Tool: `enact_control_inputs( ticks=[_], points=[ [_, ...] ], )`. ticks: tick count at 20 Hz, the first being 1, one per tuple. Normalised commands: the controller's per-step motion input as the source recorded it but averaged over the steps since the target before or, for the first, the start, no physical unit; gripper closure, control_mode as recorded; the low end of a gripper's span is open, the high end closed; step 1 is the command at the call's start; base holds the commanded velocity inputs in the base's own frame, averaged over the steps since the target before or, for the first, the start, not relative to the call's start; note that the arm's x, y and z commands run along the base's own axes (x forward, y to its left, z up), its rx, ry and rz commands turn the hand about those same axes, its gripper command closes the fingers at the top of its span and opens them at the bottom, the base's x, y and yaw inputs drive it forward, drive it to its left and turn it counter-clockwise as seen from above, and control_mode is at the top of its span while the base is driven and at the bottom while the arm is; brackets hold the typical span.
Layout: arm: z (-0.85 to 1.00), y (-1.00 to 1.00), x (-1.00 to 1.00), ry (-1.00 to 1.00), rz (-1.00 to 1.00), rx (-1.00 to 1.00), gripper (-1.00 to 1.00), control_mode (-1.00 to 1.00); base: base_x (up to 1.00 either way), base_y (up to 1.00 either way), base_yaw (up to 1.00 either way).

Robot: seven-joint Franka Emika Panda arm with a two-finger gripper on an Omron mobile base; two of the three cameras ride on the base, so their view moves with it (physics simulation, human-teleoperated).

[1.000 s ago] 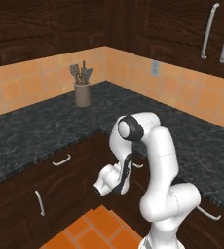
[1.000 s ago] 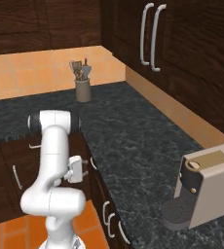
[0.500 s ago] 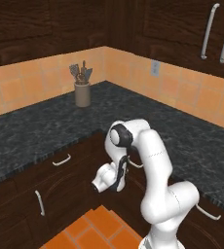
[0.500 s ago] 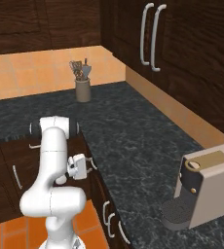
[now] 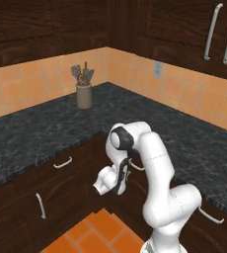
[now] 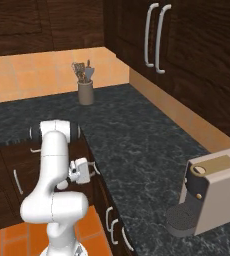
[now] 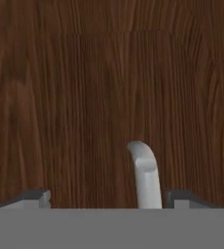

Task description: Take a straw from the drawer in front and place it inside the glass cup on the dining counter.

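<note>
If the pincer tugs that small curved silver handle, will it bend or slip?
Probably stiff: the small curved silver handle looks like thick solid metal. Its smooth sheen may let it slip, though the curve should catch the open pincer straddling it. The dark wooden front likely slides, not tips.

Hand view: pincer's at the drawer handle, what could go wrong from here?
1. The silver handle sits right of centre between the open pincer tips, so a close could catch it unevenly and slip.
2. The drawer front is very near; pushing further in might bump the wood.
3. The folded white arm stands in front of the cabinets, so pulling may be cramped.
</note>
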Motion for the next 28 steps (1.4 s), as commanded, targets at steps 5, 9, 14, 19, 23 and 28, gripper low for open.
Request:
enact_control_inputs(
  ticks=[5,9,14,19,23,28],
  points=[
    [0.4,-0.42,-0.34,-0.06,0.0,0.09,-1.0,-1.0,0.0,0.0,0.0],
    [0.23,-0.44,-0.37,-0.01,0.0,0.09,-1.0,-1.0,0.0,0.0,0.0],
    [0.0,-0.27,0.13,0.02,0.01,0.07,-1.0,-1.0,0.0,0.0,0.0],
    [-0.09,-0.01,0.05,0.03,0.09,0.06,1.0,-1.0,0.0,0.0,0.0],
    [-0.01,0.1,-0.39,0.0,0.12,0.03,1.0,-1.0,0.0,0.0,0.0],
    [0.0,0.61,-0.49,0.0,0.11,0.06,1.0,-1.0,0.0,0.0,0.0]
  ],
)
